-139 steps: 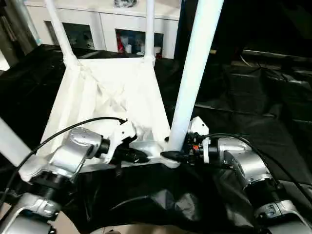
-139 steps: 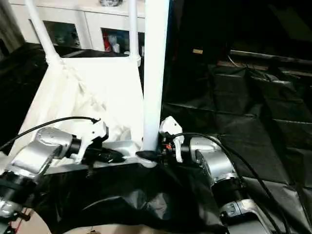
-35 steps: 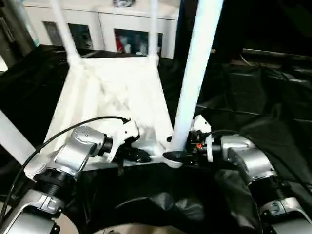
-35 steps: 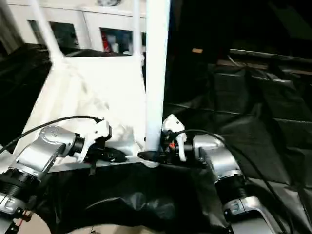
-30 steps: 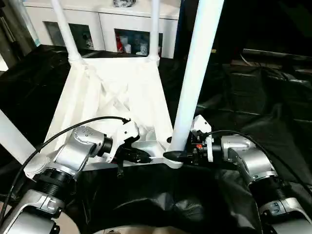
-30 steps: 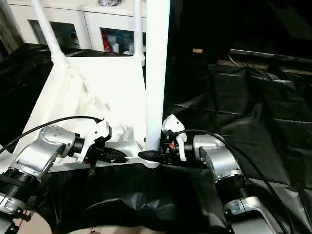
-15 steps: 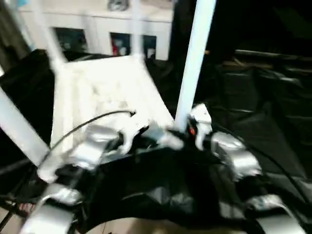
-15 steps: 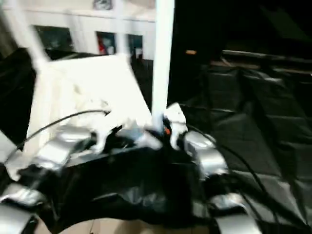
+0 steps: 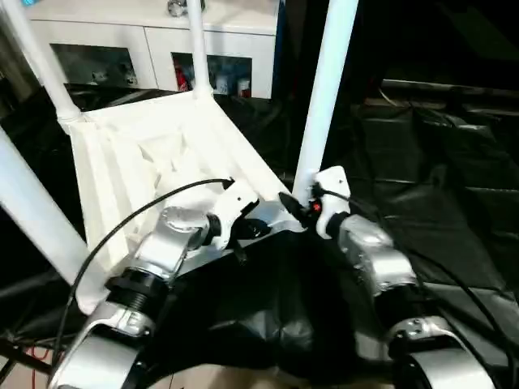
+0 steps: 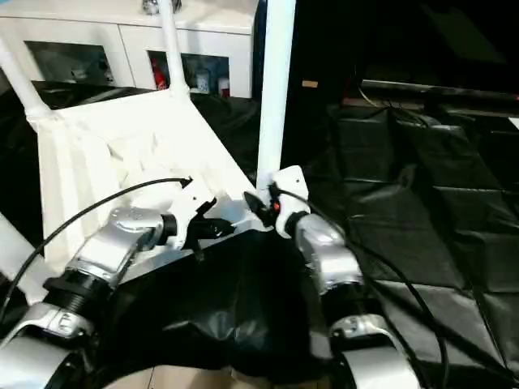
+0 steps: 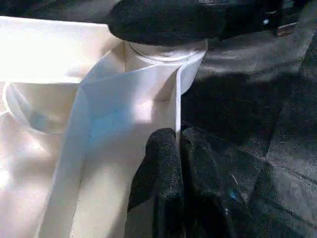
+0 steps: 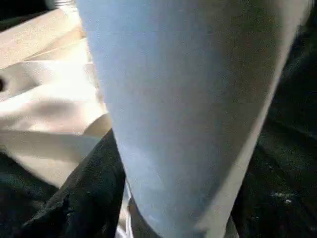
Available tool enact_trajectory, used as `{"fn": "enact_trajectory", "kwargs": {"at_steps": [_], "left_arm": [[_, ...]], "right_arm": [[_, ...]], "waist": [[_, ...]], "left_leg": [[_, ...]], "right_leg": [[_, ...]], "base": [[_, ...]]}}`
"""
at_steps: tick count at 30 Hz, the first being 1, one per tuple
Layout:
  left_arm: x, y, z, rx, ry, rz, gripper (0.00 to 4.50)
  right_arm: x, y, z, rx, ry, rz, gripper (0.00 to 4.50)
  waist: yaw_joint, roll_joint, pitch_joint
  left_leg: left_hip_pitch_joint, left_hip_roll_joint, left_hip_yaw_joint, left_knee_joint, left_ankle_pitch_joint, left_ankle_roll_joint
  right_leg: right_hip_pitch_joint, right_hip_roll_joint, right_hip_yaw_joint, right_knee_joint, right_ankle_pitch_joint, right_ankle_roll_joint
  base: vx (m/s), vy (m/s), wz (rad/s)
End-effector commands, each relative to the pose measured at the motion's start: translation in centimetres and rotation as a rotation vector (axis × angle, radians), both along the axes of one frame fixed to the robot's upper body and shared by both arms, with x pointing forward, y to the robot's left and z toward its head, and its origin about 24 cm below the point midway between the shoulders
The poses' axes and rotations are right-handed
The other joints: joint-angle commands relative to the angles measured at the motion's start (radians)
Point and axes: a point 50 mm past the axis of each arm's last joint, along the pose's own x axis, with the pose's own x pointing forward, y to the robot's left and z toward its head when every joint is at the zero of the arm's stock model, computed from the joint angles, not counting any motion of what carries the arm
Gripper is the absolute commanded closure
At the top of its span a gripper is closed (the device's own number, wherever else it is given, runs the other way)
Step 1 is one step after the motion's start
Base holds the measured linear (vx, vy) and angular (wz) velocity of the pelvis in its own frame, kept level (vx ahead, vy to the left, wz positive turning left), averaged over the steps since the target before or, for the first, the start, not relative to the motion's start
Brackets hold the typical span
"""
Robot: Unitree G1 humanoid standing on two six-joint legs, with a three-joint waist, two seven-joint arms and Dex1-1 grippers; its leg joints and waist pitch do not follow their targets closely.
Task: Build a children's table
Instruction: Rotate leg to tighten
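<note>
The white tabletop [image 9: 146,158] lies upside down, ribbed underside up. Four white legs stand in its corners: the near right leg [image 9: 324,89], the near left leg [image 9: 32,211] and two far legs [image 9: 196,49] [image 9: 36,57]. My left gripper [image 9: 261,230] is shut on the thin near rim [image 11: 177,114] of the tabletop, just left of the near right corner. My right gripper [image 9: 293,203] is shut around the base of the near right leg [image 12: 183,114], with one black finger [image 12: 84,198] curving beside it.
A white cabinet with glass doors [image 9: 154,57] stands behind the tabletop. Crumpled black sheeting [image 9: 438,186] covers the ground to the right and in front. A black cable [image 9: 138,219] loops over my left forearm.
Both grippers have moved forward, keeping their holds. The tabletop has turned. The camera has shifted too.
</note>
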Motion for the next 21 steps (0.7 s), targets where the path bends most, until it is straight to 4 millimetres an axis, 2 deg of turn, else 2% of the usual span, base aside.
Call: {"fn": "enact_trajectory", "kwargs": {"at_steps": [1,2,3,4,8,10,13,15,16,19,21], "left_arm": [[-0.2,-2.0,1.3,-0.051,-0.065,-0.095,4.5],[-0.3,-1.8,1.3,-0.055,-0.065,-0.113,4.5],[-0.4,-1.7,1.3,-0.058,-0.065,-0.125,4.5],[-0.5,-1.6,1.3,-0.057,-0.055,-0.138,4.5],[-1.5,-0.5,1.1,-0.056,-0.011,-0.231,4.5],[-1.9,-0.1,1.1,-0.059,0.001,-0.267,4.5],[-2.2,0.3,1.1,-0.064,0.011,-0.298,4.5],[-3.0,1.2,1.2,-0.065,0.051,-0.355,4.5],[-3.0,1.2,1.2,-0.064,0.053,-0.357,4.5],[-3.3,1.8,1.1,-0.052,0.069,-0.376,4.5],[-3.5,2.1,1.1,-0.046,0.081,-0.387,4.5]], "right_arm": [[-2.1,3.7,-1.7,-0.017,0.08,0.273,1.39],[-2.1,3.4,-1.6,-0.024,0.075,0.29,1.39],[-2.1,3.2,-1.5,-0.024,0.073,0.3,1.09],[-2.1,2.9,-1.4,-0.021,0.071,0.315,1.0],[-3.0,1.4,-0.9,-0.02,0.095,0.462,1.0],[-3.5,0.9,-0.9,-0.028,0.111,0.527,1.0],[-3.9,0.6,-1.0,-0.038,0.123,0.575,1.0],[-4.7,-0.3,-1.1,-0.056,0.164,0.652,1.0],[-4.7,-0.3,-1.1,-0.057,0.166,0.656,1.0],[-5.1,-0.7,-1.1,-0.066,0.191,0.691,1.0],[-5.2,-0.8,-1.1,-0.07,0.196,0.702,1.0]], "waist": [[0.004,0.004,-0.053],[0.004,0.006,-0.052],[0.005,0.006,-0.053],[0.005,0.006,-0.052],[0.007,0.006,-0.049],[0.013,0.008,-0.049],[0.017,0.009,-0.051],[0.021,0.007,-0.051],[0.024,0.007,-0.051],[0.029,0.009,-0.051],[0.029,0.007,-0.05]], "left_leg": [[-0.019,-0.01,0.016,-0.064,-0.168,0.05],[-0.019,-0.01,0.017,-0.064,-0.17,0.051],[-0.017,-0.01,0.017,-0.064,-0.171,0.051],[-0.017,-0.009,0.017,-0.064,-0.174,0.051],[-0.016,-0.005,0.017,-0.067,-0.193,0.061],[-0.012,-0.003,0.019,-0.066,-0.193,0.064],[-0.013,-0.003,0.018,-0.066,-0.174,0.063],[-0.012,-0.003,0.019,-0.065,-0.167,0.059],[-0.013,-0.003,0.018,-0.066,-0.164,0.06],[-0.011,-0.001,0.022,-0.063,-0.151,0.063],[-0.012,-0.003,0.022,-0.064,-0.158,0.06]], "right_leg": [[0.061,-0.044,0.022,-0.071,-0.133,-0.236],[0.06,-0.045,0.022,-0.071,-0.133,-0.241],[0.061,-0.046,0.022,-0.071,-0.137,-0.243],[0.06,-0.046,0.022,-0.072,-0.141,-0.244],[0.06,-0.046,0.023,-0.072,-0.158,-0.244],[0.057,-0.046,0.023,-0.071,-0.146,-0.251],[0.059,-0.046,0.023,-0.067,-0.121,-0.253],[0.06,-0.046,0.022,-0.066,-0.111,-0.258],[0.063,-0.046,0.022,-0.065,-0.109,-0.255],[0.06,-0.045,0.022,-0.061,-0.077,-0.263],[0.06,-0.046,0.021,-0.063,-0.1,-0.259]], "base": [[0.0,0.0,0.0],[0.0,0.0,0.0],[0.0,0.0,0.0],[0.0,0.0,0.0],[0.0,0.0,0.0],[0.0,0.0,0.0],[0.0,0.0,0.0],[0.0,0.0,0.0],[0.0,0.0,0.0],[0.0,0.0,0.0],[0.0,0.0,0.0]]}}
